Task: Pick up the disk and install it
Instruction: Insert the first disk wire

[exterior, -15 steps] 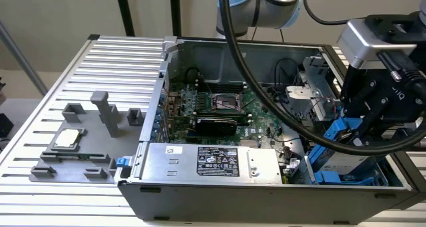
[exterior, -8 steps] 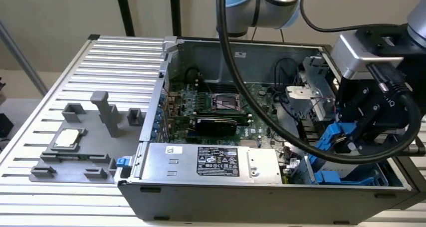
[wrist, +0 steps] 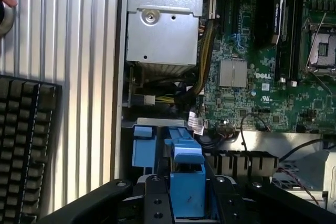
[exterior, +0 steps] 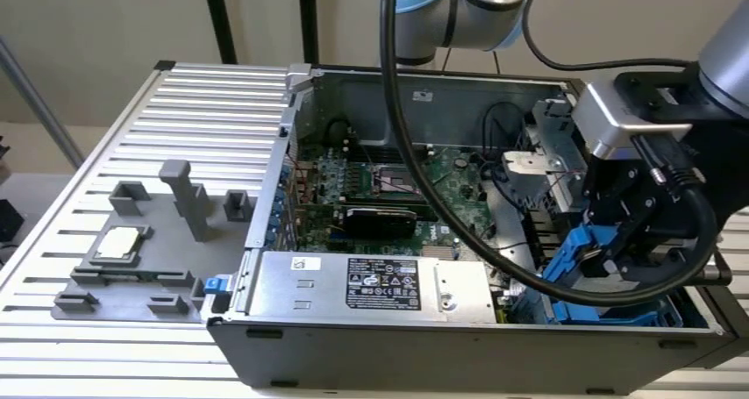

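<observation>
Jaws closed on the one disk (wrist: 187,184): I see them gripping its bright blue plastic carrier, low inside the open computer case (exterior: 351,346) at the exterior view's right. One silver power-supply box (exterior: 374,281) sits near it. One CPU chip (exterior: 121,243) rests on a grey fixture (exterior: 129,281) on the slatted metal table (exterior: 199,101). One black keyboard (wrist: 23,145) lies there too.

A robotics lab or test workshop: 1 robot arm (exterior: 468,13) reaches over an open computer case (exterior: 468,346) on a ribbed aluminium table (exterior: 175,127). At 9 o'clock from the case in the exterior view, a grey holder (exterior: 129,281) carries a processor chip (exterior: 121,244). A black keyboard (wrist: 26,145) lies on the table.
</observation>
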### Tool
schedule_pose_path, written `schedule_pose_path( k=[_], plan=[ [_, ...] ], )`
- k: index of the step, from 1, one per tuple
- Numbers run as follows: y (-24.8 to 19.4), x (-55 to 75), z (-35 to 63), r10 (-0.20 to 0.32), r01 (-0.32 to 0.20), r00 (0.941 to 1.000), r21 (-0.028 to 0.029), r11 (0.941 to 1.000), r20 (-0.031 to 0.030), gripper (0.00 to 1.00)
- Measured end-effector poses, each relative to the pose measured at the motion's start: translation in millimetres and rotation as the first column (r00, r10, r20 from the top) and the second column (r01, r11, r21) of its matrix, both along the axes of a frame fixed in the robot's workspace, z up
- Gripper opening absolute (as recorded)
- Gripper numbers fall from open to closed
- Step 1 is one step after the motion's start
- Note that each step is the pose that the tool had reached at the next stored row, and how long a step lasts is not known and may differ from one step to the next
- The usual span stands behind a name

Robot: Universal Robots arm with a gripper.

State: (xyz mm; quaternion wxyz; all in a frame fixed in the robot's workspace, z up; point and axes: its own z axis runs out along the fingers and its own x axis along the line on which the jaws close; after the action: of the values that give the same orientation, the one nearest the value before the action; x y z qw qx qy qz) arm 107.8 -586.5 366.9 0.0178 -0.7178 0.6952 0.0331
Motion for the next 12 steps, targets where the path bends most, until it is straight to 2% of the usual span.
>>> schedule_pose_path(
  k=[8,12],
  plan=[
    [0.8,0.7,-14.3,0.007,-0.007,1.0,0.0001,1.0,0.0,0.0],
    [0.8,0.7,-16.5,0.009,-0.009,1.0,0.0,1.0,0.0,0.0]
  ],
)
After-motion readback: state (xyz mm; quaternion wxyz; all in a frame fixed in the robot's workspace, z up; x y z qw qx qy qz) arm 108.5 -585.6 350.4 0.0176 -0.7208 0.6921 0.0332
